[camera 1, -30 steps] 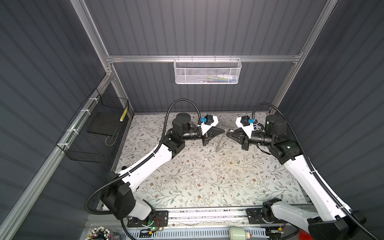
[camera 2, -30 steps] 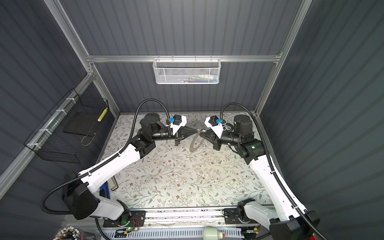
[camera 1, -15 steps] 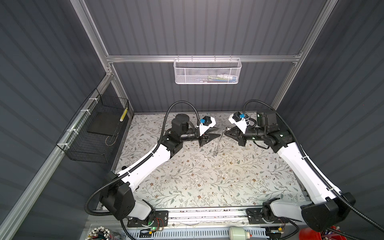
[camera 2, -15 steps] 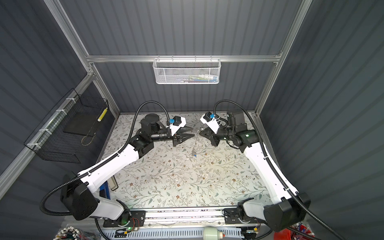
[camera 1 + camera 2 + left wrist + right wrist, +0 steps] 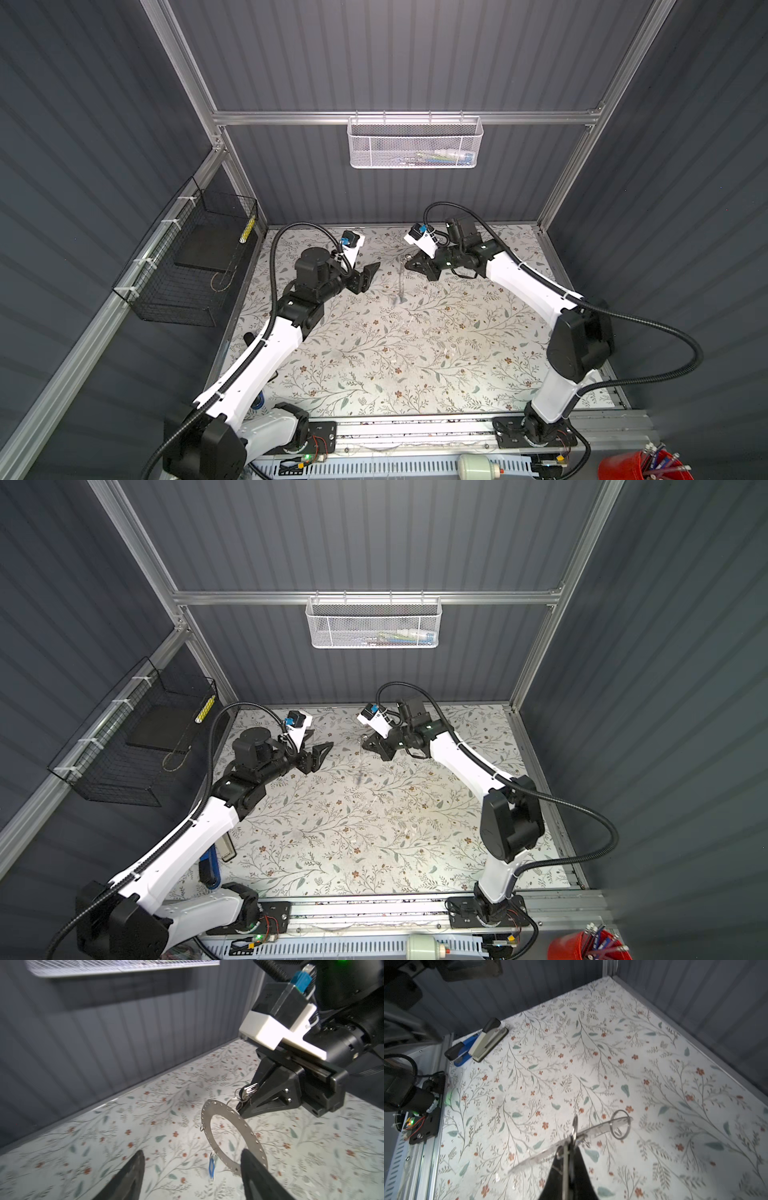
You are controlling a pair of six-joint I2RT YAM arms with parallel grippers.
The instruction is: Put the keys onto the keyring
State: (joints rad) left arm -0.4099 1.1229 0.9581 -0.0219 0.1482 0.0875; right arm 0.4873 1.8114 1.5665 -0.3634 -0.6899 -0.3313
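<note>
The right gripper (image 5: 569, 1153) has its jaws clamped on the small grey-silver metal keys (image 5: 249, 1091), held above the floral-patterned worktop (image 5: 415, 353) — from them hangs the wide, flat, perforated metal keyring (image 5: 206, 1120), a small blue plastic tag (image 5: 211, 1164) dangling off it. The left gripper (image 5: 192, 1152) hovers just beside, jaws apart and empty.

Small silver keys (image 5: 248, 1091), apparently linked to flat perforated keyring (image 5: 206, 1118), hanging tilted in mid-air
</note>
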